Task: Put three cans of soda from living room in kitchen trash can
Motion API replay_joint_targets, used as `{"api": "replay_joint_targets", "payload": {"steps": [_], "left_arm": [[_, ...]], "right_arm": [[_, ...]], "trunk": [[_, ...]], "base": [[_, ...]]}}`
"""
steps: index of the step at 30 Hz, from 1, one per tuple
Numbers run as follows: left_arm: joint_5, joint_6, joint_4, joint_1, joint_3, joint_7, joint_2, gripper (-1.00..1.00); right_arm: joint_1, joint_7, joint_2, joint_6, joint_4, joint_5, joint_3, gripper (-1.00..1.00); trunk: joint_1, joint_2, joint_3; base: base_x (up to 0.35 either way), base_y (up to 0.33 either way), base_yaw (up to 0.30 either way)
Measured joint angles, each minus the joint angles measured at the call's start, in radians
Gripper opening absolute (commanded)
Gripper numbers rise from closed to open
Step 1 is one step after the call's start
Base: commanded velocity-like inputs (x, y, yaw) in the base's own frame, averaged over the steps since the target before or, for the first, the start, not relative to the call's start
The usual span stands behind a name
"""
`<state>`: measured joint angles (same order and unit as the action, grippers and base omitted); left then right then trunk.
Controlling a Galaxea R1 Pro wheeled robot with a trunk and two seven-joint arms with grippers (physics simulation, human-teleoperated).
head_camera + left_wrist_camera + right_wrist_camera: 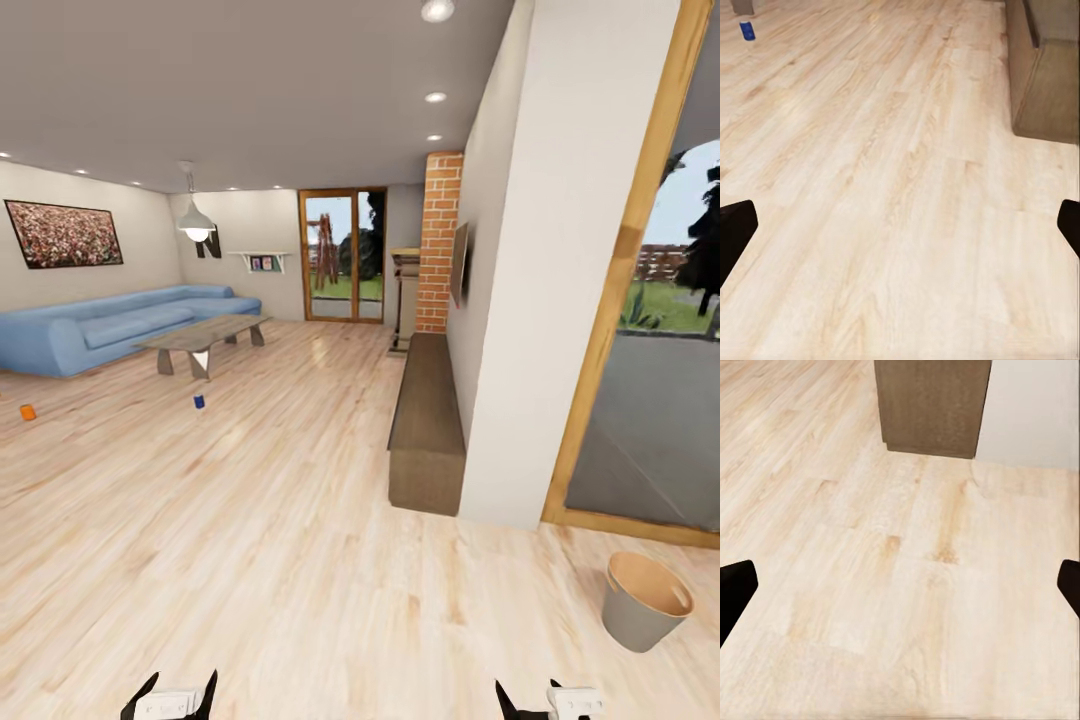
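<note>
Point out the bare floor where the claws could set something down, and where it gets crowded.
Widest bare patch: the wood floor between the blue can and the long low bench. Another lies between the bench end and the trash can. Both open claws, left claw and right claw, hang over bare boards. Crowded: around the low table and sofa.

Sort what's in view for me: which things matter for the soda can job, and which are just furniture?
For the job:
- blue can, on the floor by the low table
- orange can, on the floor near the sofa
- trash can, on the floor to the right

Just there:
- blue sofa
- low table
- long wooden bench
- brick column
- wall picture
</note>
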<state>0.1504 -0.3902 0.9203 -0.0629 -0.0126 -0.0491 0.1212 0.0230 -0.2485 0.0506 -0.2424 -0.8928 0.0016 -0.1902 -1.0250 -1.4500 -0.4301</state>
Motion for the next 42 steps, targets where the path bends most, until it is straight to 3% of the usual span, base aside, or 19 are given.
{"api": "replay_joint_targets", "payload": {"steps": [11, 42], "left_arm": [[0.000, 0.000, 0.000, 0.000, -0.001, 0.001, 0.000, 1.00], [-0.002, 0.001, 0.000, 0.000, -0.001, 0.002, 0.000, 1.00]], "right_arm": [[0.000, 0.000, 0.000, 0.000, 0.000, 0.002, 0.000, 1.00], [0.000, 0.000, 0.001, 0.000, 0.000, 0.005, 0.000, 1.00]], "trunk": [[0.000, 0.000, 0.005], [0.000, 0.000, 0.017]], "base": [[-0.010, -0.115, -0.249], [0.006, -0.278, -0.243]]}}
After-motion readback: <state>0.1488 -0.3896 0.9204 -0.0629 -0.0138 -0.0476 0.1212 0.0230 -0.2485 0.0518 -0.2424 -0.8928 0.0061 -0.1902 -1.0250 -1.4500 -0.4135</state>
